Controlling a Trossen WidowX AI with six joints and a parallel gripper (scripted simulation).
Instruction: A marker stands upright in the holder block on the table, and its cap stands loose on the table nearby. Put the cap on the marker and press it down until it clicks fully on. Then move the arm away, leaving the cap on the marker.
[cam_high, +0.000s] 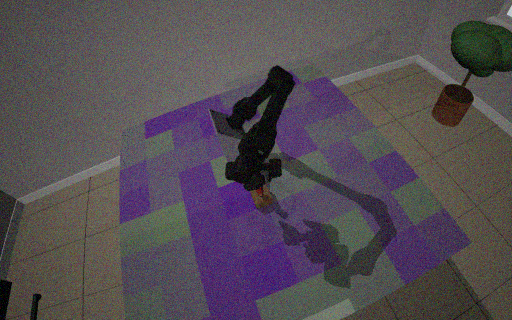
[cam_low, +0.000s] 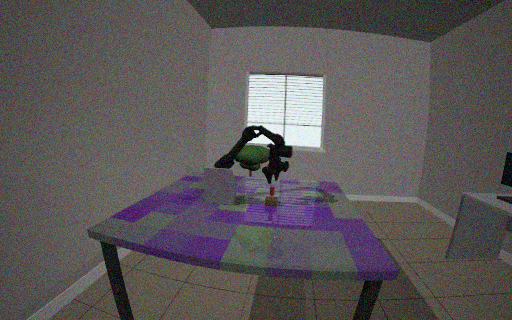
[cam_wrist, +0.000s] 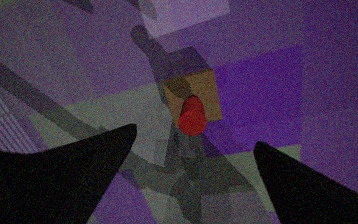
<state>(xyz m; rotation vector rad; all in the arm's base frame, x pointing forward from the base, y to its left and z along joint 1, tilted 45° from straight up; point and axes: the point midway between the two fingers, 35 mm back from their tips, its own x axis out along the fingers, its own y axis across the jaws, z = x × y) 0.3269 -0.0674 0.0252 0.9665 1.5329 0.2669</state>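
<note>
The orange-brown holder block (cam_high: 264, 203) (cam_low: 271, 201) (cam_wrist: 210, 100) sits on the table (cam_high: 170, 275) (cam_low: 190, 245). The red cap (cam_high: 259, 191) (cam_low: 272, 191) (cam_wrist: 192, 122) stands upright over the block, on the marker. The marker's own body does not show clearly, and I cannot tell how tightly the cap is seated. My gripper (cam_low: 273, 181) (cam_wrist: 194, 137) is open and empty. Its fingertips are a little above the cap, apart from it, one on each side in the wrist view.
A grey upright panel (cam_high: 225, 126) (cam_low: 220, 186) stands beside the arm's base on the table. The arm's shadow falls across the tabletop. A potted plant (cam_high: 451, 106) stands on the floor beyond the table.
</note>
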